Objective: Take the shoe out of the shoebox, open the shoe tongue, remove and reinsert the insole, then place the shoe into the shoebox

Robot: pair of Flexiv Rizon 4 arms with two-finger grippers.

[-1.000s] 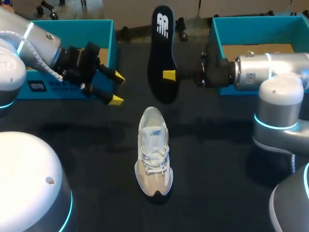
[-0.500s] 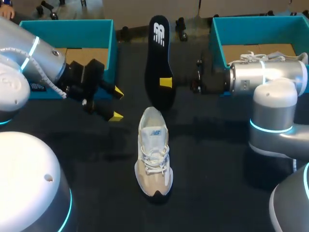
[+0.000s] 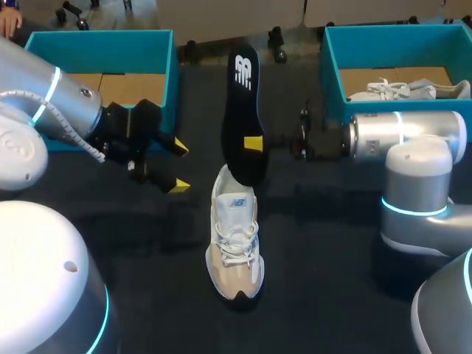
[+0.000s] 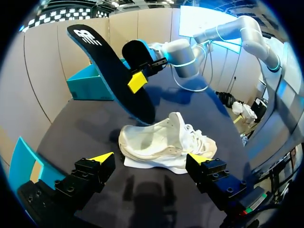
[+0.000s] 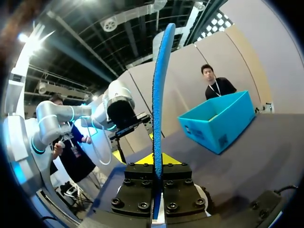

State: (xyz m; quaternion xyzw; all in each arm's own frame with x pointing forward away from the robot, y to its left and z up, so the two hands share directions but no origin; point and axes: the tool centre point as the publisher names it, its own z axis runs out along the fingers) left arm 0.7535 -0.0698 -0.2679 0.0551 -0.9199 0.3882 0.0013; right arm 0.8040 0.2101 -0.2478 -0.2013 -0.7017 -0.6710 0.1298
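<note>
A beige and white shoe [image 3: 234, 232] stands on the black table with its toe toward the front edge. Over its heel a black insole [image 3: 245, 110] hangs steeply tilted, its lower end just at the heel opening. My right gripper [image 3: 254, 143] is shut on the insole's lower part, coming in from the right. In the right wrist view the insole [image 5: 159, 95] rises edge-on from between the closed fingers [image 5: 156, 161]. My left gripper [image 3: 178, 166] stands open to the left of the shoe. In the left wrist view the shoe [image 4: 166, 145] lies just ahead of its spread fingers [image 4: 149, 159], with the insole [image 4: 114, 71] behind.
A teal shoebox [image 3: 166, 51] stands at the back left behind my left arm. A second teal box [image 3: 332, 55] at the back right holds another white shoe [image 3: 409, 90]. Dark table surface surrounds the shoe on all sides.
My right arm has lowered the insole toward the front, bringing its lower end down to the shoe's heel. My left gripper has drifted slightly down and forward, staying open.
</note>
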